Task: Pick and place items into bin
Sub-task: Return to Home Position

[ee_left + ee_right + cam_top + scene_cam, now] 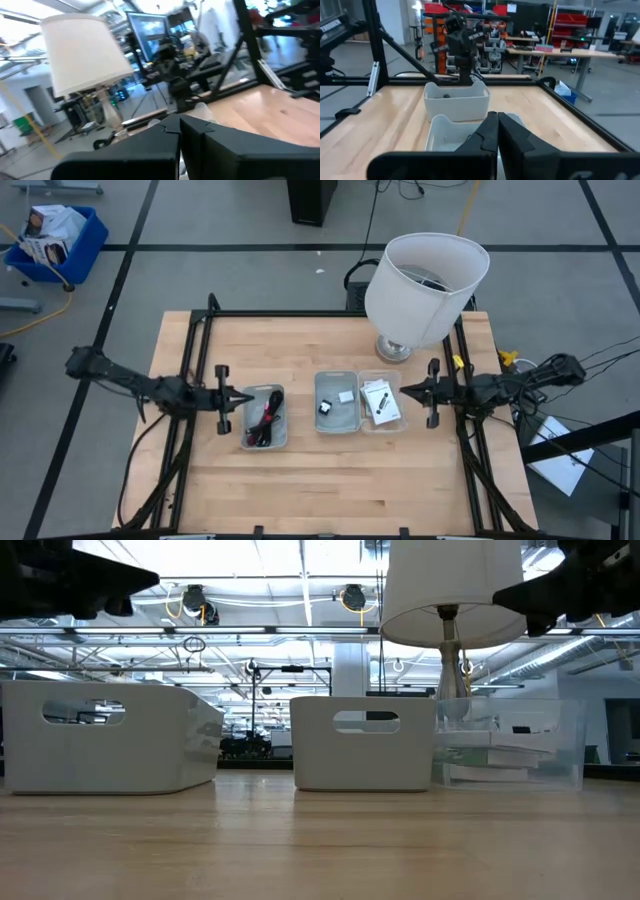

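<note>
From above, the left gripper [247,399] is seen beside the left bin [265,444], where the cables [262,420] lie. The right gripper [404,390] is seen just beside the clear bin [383,427], which holds the white cards [378,401]. A white block [346,396] and a black block [326,408] lie in the middle bin [335,424]. At table height, the cards [495,755] are shown stacked. In each wrist view, the fingers [150,145] [480,140] are pressed together.

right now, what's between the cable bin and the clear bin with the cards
In the high view, a white bin sits between them, holding a tiny white block and a tiny black block.
</note>
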You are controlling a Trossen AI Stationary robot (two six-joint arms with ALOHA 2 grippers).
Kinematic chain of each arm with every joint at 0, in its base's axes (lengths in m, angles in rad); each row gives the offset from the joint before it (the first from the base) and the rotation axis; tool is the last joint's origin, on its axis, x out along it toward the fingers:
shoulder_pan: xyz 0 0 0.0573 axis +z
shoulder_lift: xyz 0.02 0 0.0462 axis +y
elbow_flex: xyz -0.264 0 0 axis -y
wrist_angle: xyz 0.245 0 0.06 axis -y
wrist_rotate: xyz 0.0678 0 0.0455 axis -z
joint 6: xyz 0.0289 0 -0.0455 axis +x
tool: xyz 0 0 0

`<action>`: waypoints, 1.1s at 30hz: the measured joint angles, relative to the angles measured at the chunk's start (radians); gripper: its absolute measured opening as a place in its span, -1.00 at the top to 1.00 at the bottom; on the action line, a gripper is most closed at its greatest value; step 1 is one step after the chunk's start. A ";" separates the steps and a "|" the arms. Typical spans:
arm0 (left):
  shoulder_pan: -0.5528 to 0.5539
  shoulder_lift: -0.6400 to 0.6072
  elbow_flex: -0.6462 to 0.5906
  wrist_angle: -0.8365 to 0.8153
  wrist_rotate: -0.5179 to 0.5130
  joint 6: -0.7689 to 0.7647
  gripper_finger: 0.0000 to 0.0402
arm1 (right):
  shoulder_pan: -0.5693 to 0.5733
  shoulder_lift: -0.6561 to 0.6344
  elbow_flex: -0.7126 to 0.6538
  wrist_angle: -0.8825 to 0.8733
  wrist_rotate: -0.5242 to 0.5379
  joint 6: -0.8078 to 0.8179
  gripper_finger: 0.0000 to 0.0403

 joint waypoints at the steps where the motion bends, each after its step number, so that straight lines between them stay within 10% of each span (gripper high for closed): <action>1: 0.028 -0.011 0.004 -0.023 0.038 -0.005 1.00 | -0.005 -0.009 -0.001 0.000 -0.011 -0.008 1.00; 7: 0.131 -0.104 0.008 -0.065 0.217 -0.028 1.00 | -0.040 -0.086 -0.002 -0.031 -0.017 -0.007 1.00; 33: 0.109 -0.402 0.008 -0.489 0.113 -0.123 1.00 | -0.038 -0.279 -0.163 -0.073 0.006 0.045 1.00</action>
